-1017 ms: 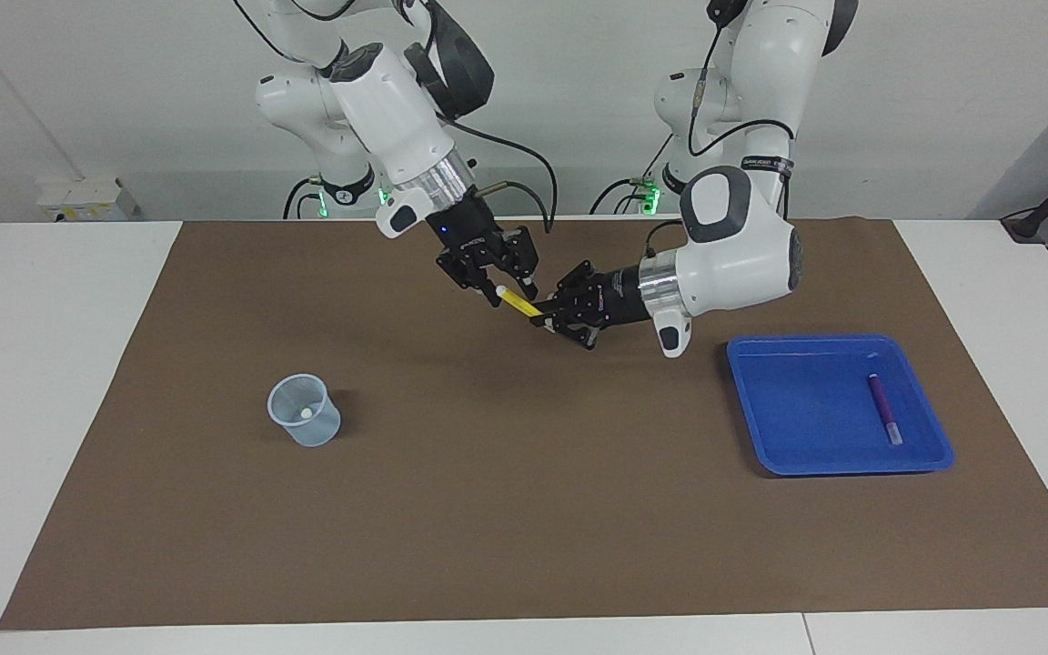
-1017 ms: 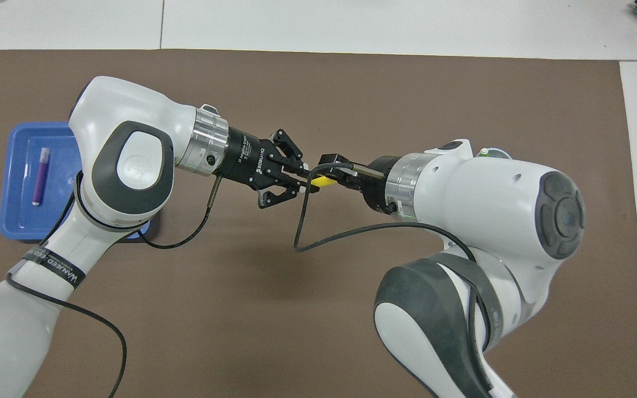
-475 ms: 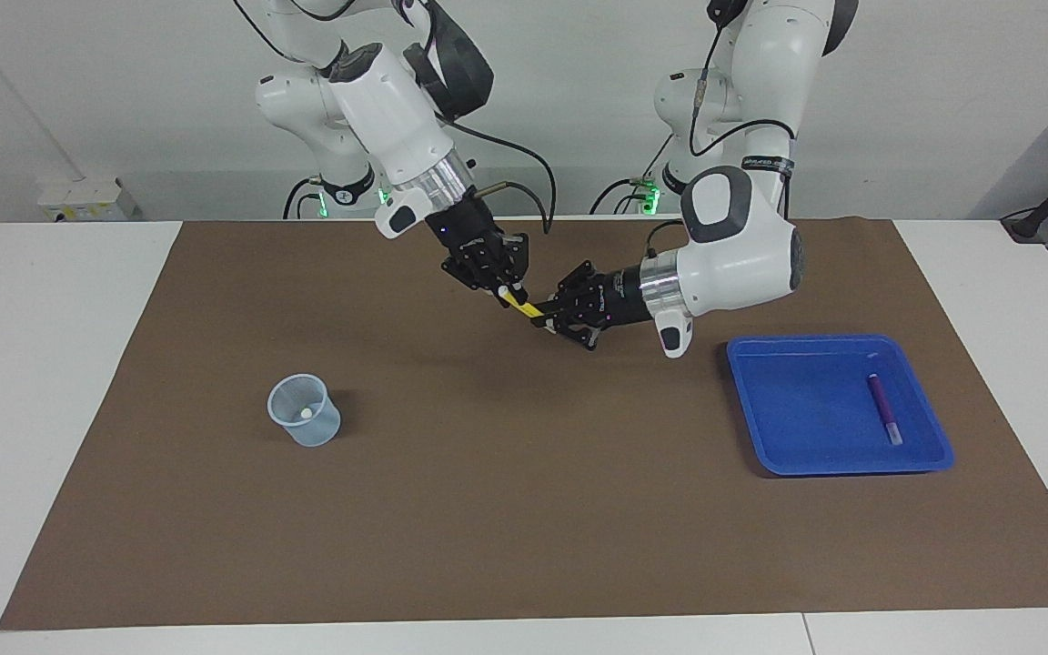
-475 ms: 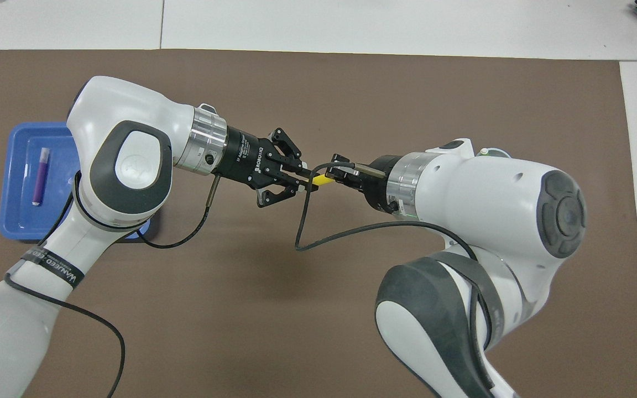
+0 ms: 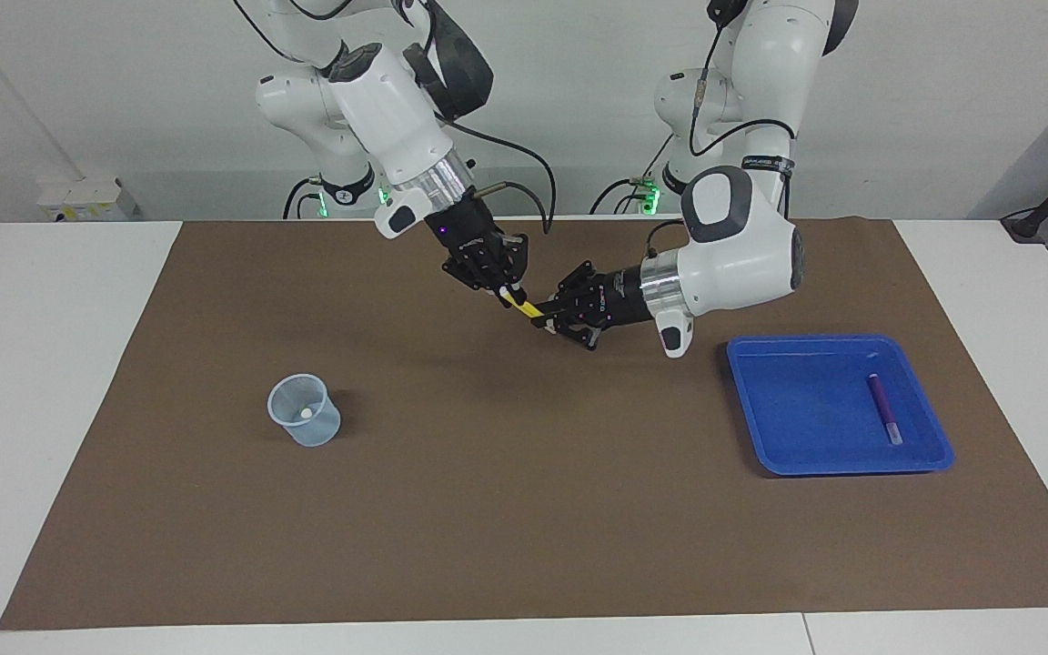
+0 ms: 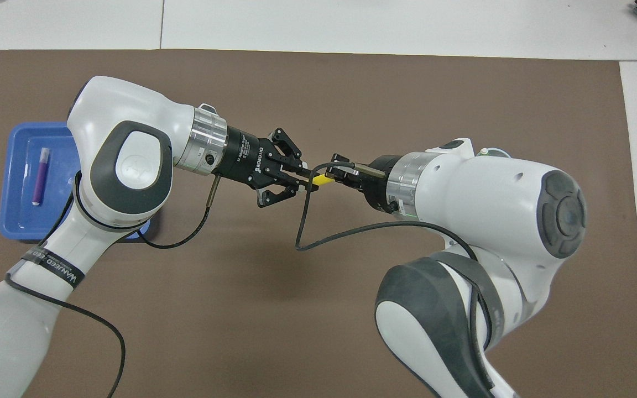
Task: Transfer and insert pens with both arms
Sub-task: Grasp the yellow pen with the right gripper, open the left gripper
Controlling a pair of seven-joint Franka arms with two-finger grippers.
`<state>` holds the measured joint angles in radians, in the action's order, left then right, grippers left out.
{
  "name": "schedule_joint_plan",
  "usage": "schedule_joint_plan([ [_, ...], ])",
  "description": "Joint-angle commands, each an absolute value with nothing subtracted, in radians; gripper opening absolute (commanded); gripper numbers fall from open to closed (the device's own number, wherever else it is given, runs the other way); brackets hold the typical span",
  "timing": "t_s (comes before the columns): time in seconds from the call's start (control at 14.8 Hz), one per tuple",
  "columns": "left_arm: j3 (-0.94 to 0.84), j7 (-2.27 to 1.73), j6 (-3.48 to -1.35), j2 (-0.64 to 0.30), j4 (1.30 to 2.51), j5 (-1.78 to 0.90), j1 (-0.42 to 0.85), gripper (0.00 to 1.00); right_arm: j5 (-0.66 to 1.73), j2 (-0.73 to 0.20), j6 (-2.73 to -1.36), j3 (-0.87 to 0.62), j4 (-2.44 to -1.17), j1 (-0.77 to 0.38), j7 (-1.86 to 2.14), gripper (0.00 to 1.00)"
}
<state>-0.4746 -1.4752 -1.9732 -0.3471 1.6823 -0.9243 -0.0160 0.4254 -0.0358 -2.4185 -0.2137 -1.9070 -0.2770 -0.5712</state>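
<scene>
brown mat (image 5: pixel 524 509) | blue tray (image 5: pixel 765 437) | clear cup (image 5: pixel 304 411) | white table (image 5: pixel 42 382)

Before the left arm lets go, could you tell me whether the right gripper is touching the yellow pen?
Touching: in the facing view the right gripper is shut on the yellow pen's upper end, with no gap.

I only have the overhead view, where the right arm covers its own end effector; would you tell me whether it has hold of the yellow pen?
Observer: Yes. In the facing view the right end effector is shut on the whitish-capped end of the yellow pen, and the left end effector grips its other end, over the brown mat.
Operator: Thank you. Where is the cup?
Observer: The clear cup stands on the mat toward the right arm's end, with a whitish tip showing inside.
</scene>
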Motion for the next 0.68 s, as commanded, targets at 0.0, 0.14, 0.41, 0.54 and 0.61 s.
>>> schedule_joint_plan([
  [0.0, -0.463, -1.486, -1.988, -0.307, 1.721, -0.933, -0.008, 1.0, 0.446, -0.044, -2.425, -0.218, -1.899, -0.265, -0.508, 0.0],
  [0.14, -0.463, -1.483, -1.985, -0.292, 1.726, -0.93, -0.008, 1.0, 0.443, -0.041, -2.41, -0.218, -1.899, -0.265, -0.45, 0.0],
  [0.41, -0.462, -1.479, -1.971, -0.246, 1.743, -0.812, -0.008, 1.0, 0.371, -0.023, -2.292, -0.209, -1.895, -0.239, -0.283, 0.0],
  [0.54, -0.463, -1.479, -1.953, -0.226, 1.743, -0.669, -0.003, 1.0, 0.365, -0.002, -2.209, -0.207, -1.89, -0.207, -0.178, 0.0],
  [0.61, -0.463, -1.477, -1.936, -0.222, 1.743, -0.634, -0.002, 1.0, 0.364, 0.015, -2.159, -0.207, -1.89, -0.189, -0.125, 0.0],
])
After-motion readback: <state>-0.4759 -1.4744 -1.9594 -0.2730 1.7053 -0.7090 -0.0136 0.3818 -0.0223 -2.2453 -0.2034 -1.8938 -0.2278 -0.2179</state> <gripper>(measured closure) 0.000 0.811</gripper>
